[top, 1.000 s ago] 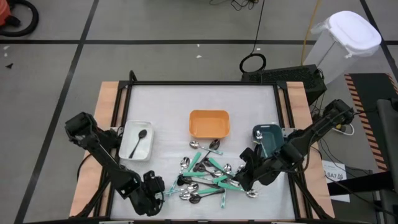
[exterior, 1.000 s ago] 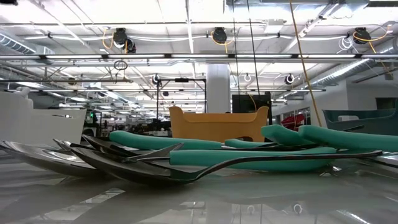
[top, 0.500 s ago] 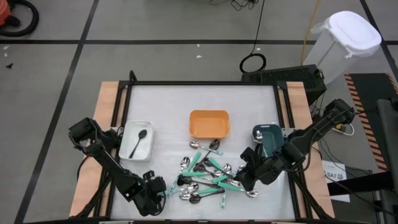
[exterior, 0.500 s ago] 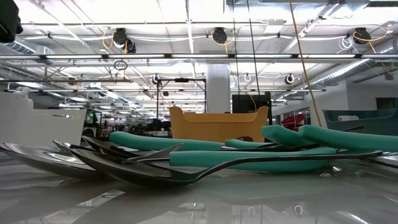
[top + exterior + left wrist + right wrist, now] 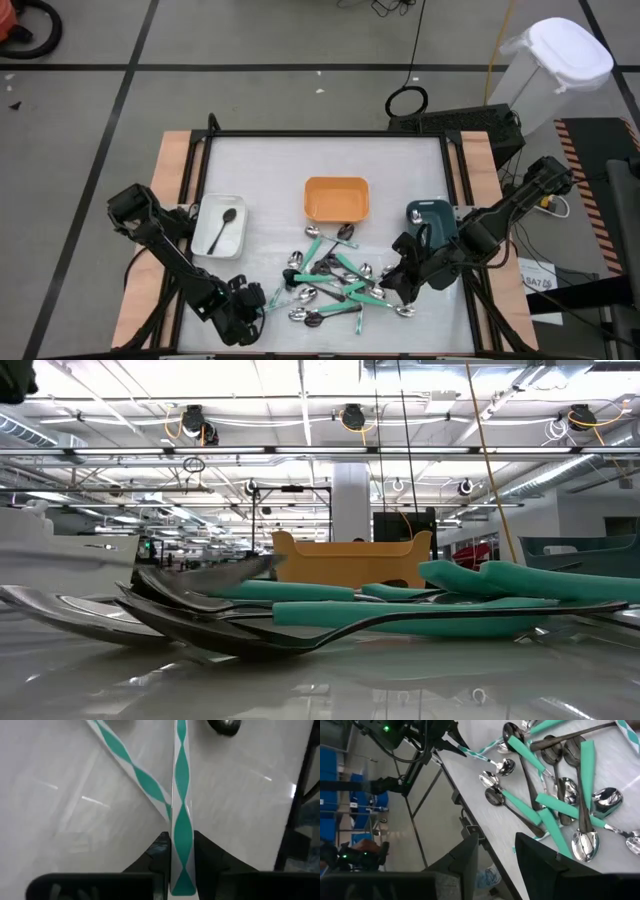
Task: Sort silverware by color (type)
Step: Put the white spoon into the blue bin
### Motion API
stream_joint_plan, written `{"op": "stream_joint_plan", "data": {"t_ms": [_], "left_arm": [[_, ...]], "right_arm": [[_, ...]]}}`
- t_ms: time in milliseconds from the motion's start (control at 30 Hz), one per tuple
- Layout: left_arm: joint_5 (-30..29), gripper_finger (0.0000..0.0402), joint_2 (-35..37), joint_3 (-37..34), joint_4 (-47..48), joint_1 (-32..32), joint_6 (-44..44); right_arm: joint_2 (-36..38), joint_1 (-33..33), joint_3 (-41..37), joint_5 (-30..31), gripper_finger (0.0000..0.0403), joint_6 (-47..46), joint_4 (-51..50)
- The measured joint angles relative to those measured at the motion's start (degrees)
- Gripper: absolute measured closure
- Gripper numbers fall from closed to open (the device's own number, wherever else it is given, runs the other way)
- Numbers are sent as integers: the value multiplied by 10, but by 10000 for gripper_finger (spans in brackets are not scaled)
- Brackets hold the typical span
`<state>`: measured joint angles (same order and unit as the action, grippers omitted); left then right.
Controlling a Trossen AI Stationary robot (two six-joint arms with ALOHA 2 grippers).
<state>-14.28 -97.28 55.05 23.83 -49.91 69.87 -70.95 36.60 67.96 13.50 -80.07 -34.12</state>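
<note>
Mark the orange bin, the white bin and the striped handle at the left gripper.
orange bin [image 5: 337,186]: high view, back rim.
white bin [image 5: 203,222]: high view, left rim.
striped handle [image 5: 181,825]: left wrist view, mid-shaft between the fingers.

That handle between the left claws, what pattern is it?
Handle: teal and white twisting stripes, clearest in left wrist view.

Three bins on the table: one white bin [image 5: 221,226], one orange bin [image 5: 337,199], one dark teal bin [image 5: 432,222]. One black spoon [image 5: 224,223] lies alone in the white one. Below the orange bin sits the silverware pile [image 5: 336,284], roughly a dozen pieces all tangled, so an exact count is beyond me. Several have teal handles, a few are all dark, and at least two carry teal-and-white striped handles [image 5: 181,805]. Two robot arms, one at either side.
</note>
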Motion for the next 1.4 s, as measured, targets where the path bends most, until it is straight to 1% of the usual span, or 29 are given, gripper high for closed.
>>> {"op": "stream_joint_plan", "data": {"t_ms": [100,200,300,400,500,700,867,967,1067,1133,1200,1300,1400], "left_arm": [[-3,351,7,21,25,1,-18],[-7,351,8,66,78,6,-54],[-38,351,8,119,133,16,-90],[-85,351,8,172,195,32,-111],[-130,351,9,219,243,55,-132],[-201,351,9,296,290,120,-166],[-252,351,9,350,294,186,-174],[-279,351,9,387,292,229,-175],[-307,351,9,427,287,271,-183],[-310,351,9,451,276,299,-200],[-307,351,9,469,256,325,-225],[-288,351,9,493,239,358,-239],[-259,351,9,499,211,382,-247]], "right_arm": [[11,0,0,2,277,0,0],[22,0,0,17,277,0,0],[35,0,0,47,277,2,0],[49,0,0,80,277,11,10],[62,0,0,131,277,21,31],[78,0,0,268,277,60,113],[83,-1,0,372,277,103,199],[83,-1,0,435,277,69,236],[83,-7,0,492,277,26,243],[83,-15,0,510,277,17,243],[83,-27,0,509,277,17,243],[83,-45,0,509,277,23,243],[86,-65,0,503,277,39,243]]}}
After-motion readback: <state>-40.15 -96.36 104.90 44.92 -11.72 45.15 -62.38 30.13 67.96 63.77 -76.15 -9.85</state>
